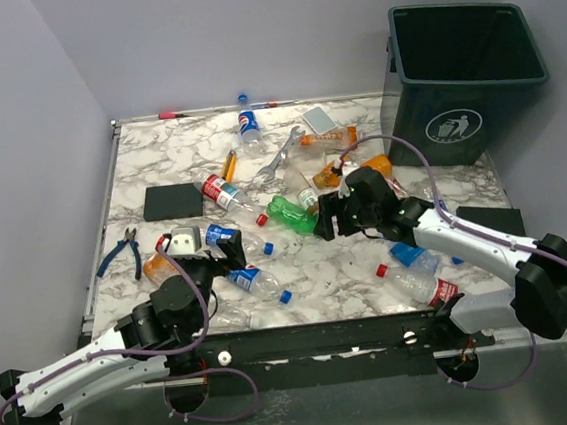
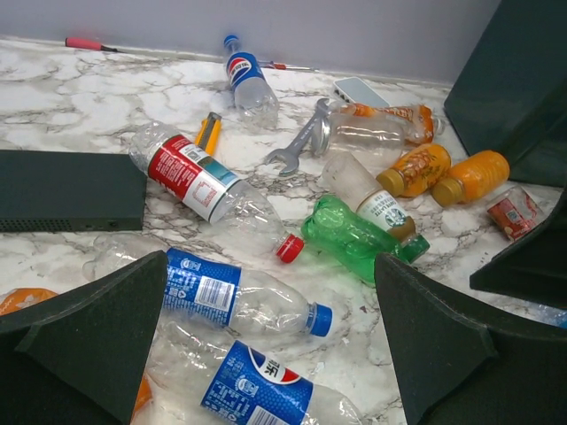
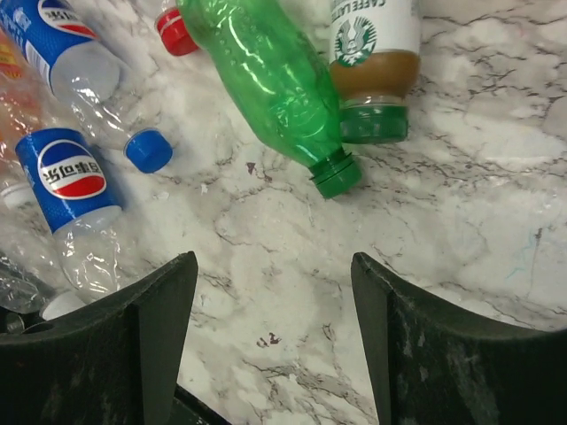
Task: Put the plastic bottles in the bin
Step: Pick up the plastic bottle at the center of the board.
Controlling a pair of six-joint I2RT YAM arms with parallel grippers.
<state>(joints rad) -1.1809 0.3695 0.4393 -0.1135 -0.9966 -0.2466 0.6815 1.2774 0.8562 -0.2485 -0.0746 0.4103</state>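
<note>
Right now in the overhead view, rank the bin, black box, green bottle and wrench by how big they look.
1. bin, by far.
2. black box.
3. green bottle, partly covered, so unsure against the box.
4. wrench, thinnest.

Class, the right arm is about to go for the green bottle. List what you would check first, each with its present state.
1. Right hand open and empty: ok.
2. Green bottle lying ahead of it, cap nearest: ok.
3. Green bottle free of neighbours: not ok; coffee bottle lies against it.
4. Bin upright, top open: ok.
5. Left hand open, apart from right arm: ok.
</note>
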